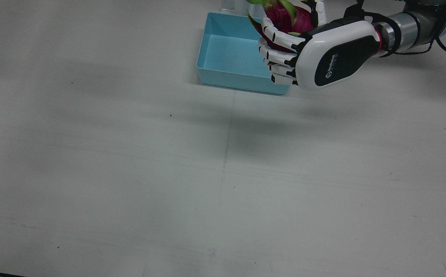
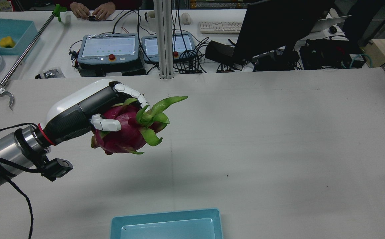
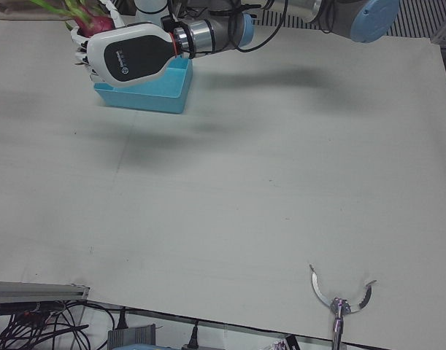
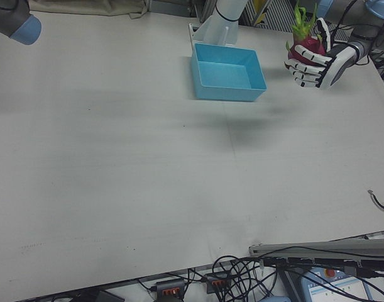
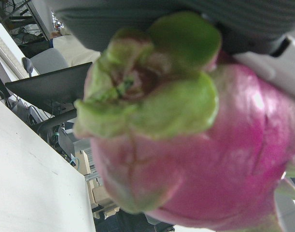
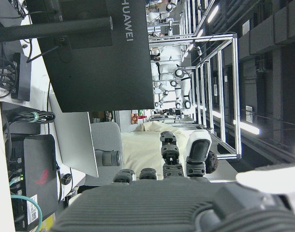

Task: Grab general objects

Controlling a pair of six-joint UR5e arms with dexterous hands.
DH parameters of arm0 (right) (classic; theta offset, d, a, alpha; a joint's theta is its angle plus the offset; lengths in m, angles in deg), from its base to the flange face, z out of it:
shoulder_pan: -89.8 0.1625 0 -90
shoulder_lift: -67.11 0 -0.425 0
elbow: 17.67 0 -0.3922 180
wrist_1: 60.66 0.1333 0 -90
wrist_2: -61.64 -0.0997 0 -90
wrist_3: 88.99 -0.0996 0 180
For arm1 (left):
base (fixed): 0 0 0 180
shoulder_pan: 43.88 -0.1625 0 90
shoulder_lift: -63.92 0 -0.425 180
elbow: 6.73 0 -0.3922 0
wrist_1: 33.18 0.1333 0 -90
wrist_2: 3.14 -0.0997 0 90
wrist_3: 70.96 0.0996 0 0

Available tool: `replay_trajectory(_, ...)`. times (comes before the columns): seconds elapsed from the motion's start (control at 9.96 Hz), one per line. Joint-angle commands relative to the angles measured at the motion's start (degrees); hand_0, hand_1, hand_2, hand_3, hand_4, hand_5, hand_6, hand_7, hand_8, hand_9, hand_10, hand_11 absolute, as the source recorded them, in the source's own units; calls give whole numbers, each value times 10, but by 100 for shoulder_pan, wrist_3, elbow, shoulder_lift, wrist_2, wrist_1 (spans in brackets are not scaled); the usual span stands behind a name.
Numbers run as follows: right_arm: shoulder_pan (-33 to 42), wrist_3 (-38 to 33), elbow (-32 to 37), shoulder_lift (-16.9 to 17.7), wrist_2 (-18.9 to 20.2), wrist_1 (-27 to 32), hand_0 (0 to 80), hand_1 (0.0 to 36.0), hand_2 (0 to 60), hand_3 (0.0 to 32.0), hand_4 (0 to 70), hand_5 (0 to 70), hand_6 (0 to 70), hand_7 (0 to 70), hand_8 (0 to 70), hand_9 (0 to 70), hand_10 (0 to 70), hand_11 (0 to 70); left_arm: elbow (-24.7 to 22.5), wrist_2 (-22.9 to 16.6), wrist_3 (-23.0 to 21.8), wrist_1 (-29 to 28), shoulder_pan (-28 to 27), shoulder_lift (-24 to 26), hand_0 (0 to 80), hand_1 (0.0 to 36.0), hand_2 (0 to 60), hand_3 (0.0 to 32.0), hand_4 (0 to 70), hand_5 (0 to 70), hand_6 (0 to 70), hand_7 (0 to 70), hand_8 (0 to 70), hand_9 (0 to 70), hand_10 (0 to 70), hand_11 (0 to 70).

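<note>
A magenta dragon fruit with green scales hangs in the air, and my left hand is shut around it from behind. In the front view the same left hand holds the dragon fruit at the top edge, overlapping the right rim of a light blue tray. From the right-front view the left hand is raised to the right of the tray, which holds nothing. The fruit fills the left hand view. Only the right hand view shows my right hand; its fingers are extended around nothing.
A reacher tool's metal claw lies at the table's far left edge, also seen as the claw. Beyond the table stand two teach pendants, a monitor and cables. A person's hands rest at the far desk.
</note>
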Motion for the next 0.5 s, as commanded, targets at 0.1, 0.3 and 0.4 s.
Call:
replay_trajectory(0.1, 0, 0, 10, 0, 0, 0, 0, 0, 0, 0, 0, 0, 0, 0, 0, 0, 0, 0, -383, -65, 291, -8, -751, 15, 463, 0, 178, 0, 700, 700, 700, 700, 700, 700, 700, 700)
replay_trajectory(0.3, 0, 0, 10, 0, 0, 0, 0, 0, 0, 0, 0, 0, 0, 0, 0, 0, 0, 0, -525, -136, 529, 1, -1103, 24, 468, 0, 157, 0, 700, 700, 700, 700, 700, 700, 700, 700)
replay_trajectory(0.4, 0, 0, 10, 0, 0, 0, 0, 0, 0, 0, 0, 0, 0, 0, 0, 0, 0, 0, -612, -162, 669, 36, -1235, 24, 472, 0, 145, 0, 700, 700, 700, 700, 700, 700, 700, 700)
